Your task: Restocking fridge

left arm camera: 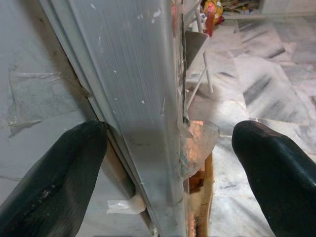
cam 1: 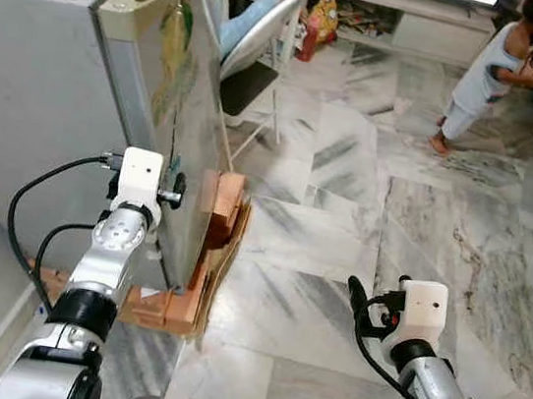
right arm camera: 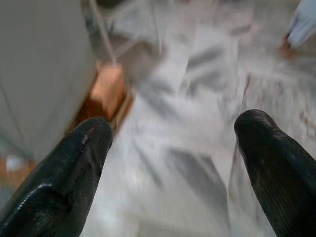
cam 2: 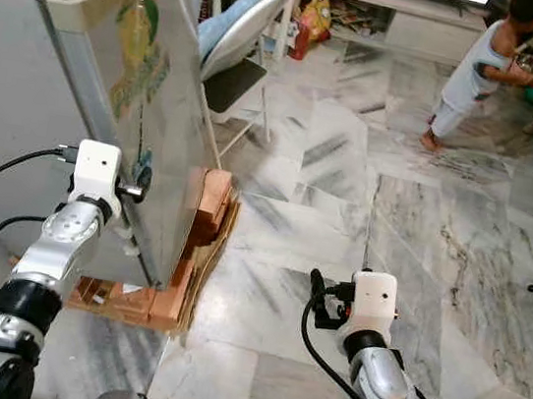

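The fridge (cam 1: 35, 78) stands at my left on bricks (cam 1: 221, 208), its door (cam 1: 174, 117) shut. It looks heavy, stiff and smooth, so I'd grip the edge. My left gripper (left arm camera: 170, 148) straddles that edge, fingers wide; my right gripper (right arm camera: 170, 148) hangs wide, empty.

The fridge (cam 1: 57, 61) is cut off at the left edge, its inside hidden behind the door (cam 1: 183, 118). The right wrist view is blurred. The person (cam 1: 493, 73) far right is cut at the top.
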{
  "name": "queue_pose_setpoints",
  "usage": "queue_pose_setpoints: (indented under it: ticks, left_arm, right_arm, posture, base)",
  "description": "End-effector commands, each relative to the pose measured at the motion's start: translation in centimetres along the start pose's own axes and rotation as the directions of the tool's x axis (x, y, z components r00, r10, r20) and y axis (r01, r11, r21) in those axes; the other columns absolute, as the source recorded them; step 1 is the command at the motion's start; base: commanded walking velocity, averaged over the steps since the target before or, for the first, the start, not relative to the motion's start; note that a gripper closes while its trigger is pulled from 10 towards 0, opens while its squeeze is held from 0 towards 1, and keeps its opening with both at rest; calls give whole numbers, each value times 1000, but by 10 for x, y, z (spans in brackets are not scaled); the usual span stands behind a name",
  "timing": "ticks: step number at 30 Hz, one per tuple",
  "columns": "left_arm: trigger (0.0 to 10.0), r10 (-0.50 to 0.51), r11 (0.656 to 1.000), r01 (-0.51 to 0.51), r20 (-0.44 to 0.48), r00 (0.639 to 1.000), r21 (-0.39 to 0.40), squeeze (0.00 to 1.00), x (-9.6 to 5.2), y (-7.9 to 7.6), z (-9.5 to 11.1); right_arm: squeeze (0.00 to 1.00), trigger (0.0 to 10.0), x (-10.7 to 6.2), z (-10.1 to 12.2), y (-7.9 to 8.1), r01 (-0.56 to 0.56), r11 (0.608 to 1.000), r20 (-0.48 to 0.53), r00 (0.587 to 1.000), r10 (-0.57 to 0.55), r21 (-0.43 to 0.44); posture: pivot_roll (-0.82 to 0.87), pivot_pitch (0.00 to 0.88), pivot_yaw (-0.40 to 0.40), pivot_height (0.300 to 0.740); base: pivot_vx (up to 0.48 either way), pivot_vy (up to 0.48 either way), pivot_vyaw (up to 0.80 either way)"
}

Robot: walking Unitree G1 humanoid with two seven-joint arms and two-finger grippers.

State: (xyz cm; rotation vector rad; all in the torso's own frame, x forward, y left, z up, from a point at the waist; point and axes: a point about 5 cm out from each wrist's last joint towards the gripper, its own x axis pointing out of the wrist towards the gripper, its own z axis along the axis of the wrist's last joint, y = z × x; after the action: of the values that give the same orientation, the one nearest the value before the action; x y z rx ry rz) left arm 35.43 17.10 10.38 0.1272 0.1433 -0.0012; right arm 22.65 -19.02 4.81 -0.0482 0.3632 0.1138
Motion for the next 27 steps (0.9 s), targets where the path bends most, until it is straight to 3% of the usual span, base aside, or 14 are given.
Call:
queue_pose_setpoints:
  ticks: [1, 2, 4, 5, 7, 9, 10, 13, 15, 17, 18, 22, 23, 27]
  left_arm:
    - [10000, -61, 998, 61, 64, 996, 2, 0, 6, -13, 19]
    - [10000, -69, 998, 69, 69, 995, -1, 0, 7, -15, 20]
    - [10000, -151, 988, 152, 102, 983, 3, 0, 9, -38, 32]
    - [10000, -242, 969, 246, 126, 962, -17, 0, 9, -64, 41]
    - [10000, -253, 966, 258, 128, 959, -21, 0, 9, -68, 42]
    - [10000, -375, 921, 386, 155, 914, -47, 0, 4, -103, 53]
    - [10000, -375, 921, 386, 155, 914, -47, 0, 4, -103, 53]
    - [10000, -620, 762, 647, 246, 745, -38, 0, -27, -170, 75]
    - [10000, -719, 653, 756, 282, 635, -38, 0, -50, -200, 83]
    - [10000, -757, 597, 801, 293, 584, -53, 0, -62, -215, 84]
    - [10000, -762, 589, 806, 292, 578, -55, 0, -64, -217, 83]
    - [10000, -697, 678, 733, 277, 661, -43, 0, -45, -194, 78]
    - [10000, -656, 723, 690, 284, 699, -27, 0, -36, -176, 79]
    - [10000, -577, 795, 606, 285, 766, -20, 0, -28, -139, 76]
  right_arm:
    - [0, 10000, -2, -13, 1, -21, 1000, -79, 997, 21, 2]
    - [0, 10000, -2, -14, 2, -25, 1000, -86, 996, 25, 3]
    - [0, 10000, -3, -18, 3, -43, 999, -119, 992, 42, -8]
    - [0, 10000, -3, -19, 4, -51, 999, -125, 991, 50, -5]
    - [0, 10000, -3, -18, 4, -51, 999, -125, 991, 50, -4]
    - [0, 10000, -2, -18, 5, -63, 998, -138, 989, 60, -13]
    - [0, 10000, -2, -18, 5, -63, 998, -138, 989, 60, -13]
    - [0, 10000, -4, -22, 3, -66, 998, -157, 986, 64, -9]
    - [0, 10000, -4, -22, 4, -70, 998, -164, 984, 68, -7]
    - [0, 10000, -4, -22, 5, -74, 997, -165, 984, 71, -8]
    - [0, 10000, -4, -22, 5, -75, 997, -166, 983, 73, -9]
    - [0, 10000, -3, -22, 6, -81, 997, -163, 983, 79, -5]
    - [0, 10000, -2, -22, 7, -84, 996, -158, 984, 83, -2]
    - [0, 10000, 0, -15, 8, -74, 997, -106, 992, 73, -3]
  posture:
    - [46, 97, -54, 740]
    - [46, 97, -54, 740]
    - [45, 96, -58, 740]
    - [44, 96, -59, 740]
    - [44, 96, -59, 740]
    - [34, 92, -59, 740]
    - [34, 92, -59, 740]
    - [32, 90, -60, 740]
    - [30, 88, -59, 740]
    - [29, 87, -58, 740]
    - [28, 87, -57, 740]
    - [35, 84, -57, 740]
    - [40, 82, -57, 740]
    - [50, 80, -56, 740]
  base:
    - [0, 0, 0]
    - [0, 0, 0]
    - [0, 0, 0]
    - [0, 0, 0]
    - [0, 0, 0]
    - [0, 0, 0]
    - [0, 0, 0]
    - [0, 0, 0]
    - [0, 0, 0]
    - [0, 0, 0]
    - [0, 0, 0]
    - [0, 0, 0]
    - [0, 0, 0]
    - [0, 0, 0]
